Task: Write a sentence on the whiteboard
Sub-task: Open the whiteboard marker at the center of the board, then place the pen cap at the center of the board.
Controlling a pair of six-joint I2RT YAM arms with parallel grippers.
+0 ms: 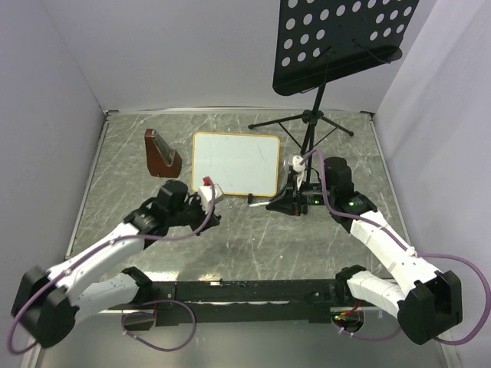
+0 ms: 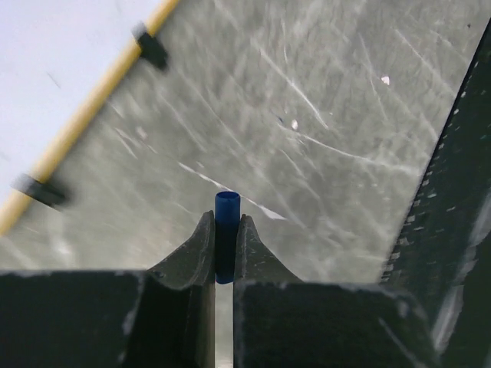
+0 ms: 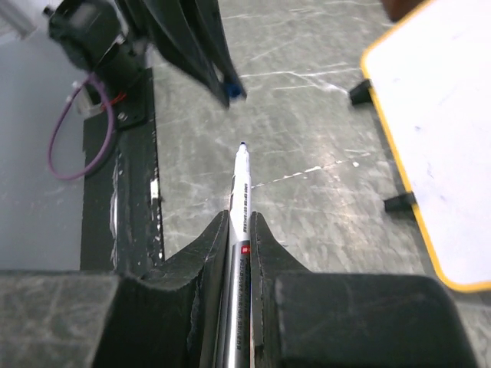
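The whiteboard (image 1: 234,162), white with a thin tan frame, lies flat at the table's middle and is blank; no sentence shows on it. It also fills the upper left of the left wrist view (image 2: 46,69) and the right side of the right wrist view (image 3: 437,115). My left gripper (image 2: 227,218) is shut on a small blue marker cap (image 2: 227,230), just in front of the board's near edge (image 1: 209,205). My right gripper (image 3: 239,218) is shut on a silver uncapped marker (image 3: 240,188). Its tip points at the left gripper (image 3: 222,77), a short gap away. From above, the right gripper (image 1: 275,204) sits by the board's near right corner.
A black perforated music-stand plate (image 1: 345,34) hangs over the back right, its tripod (image 1: 307,123) standing to the right of the board. A brown wooden block (image 1: 159,152) sits left of the board. A black rail (image 1: 245,291) runs along the near edge between the arm bases.
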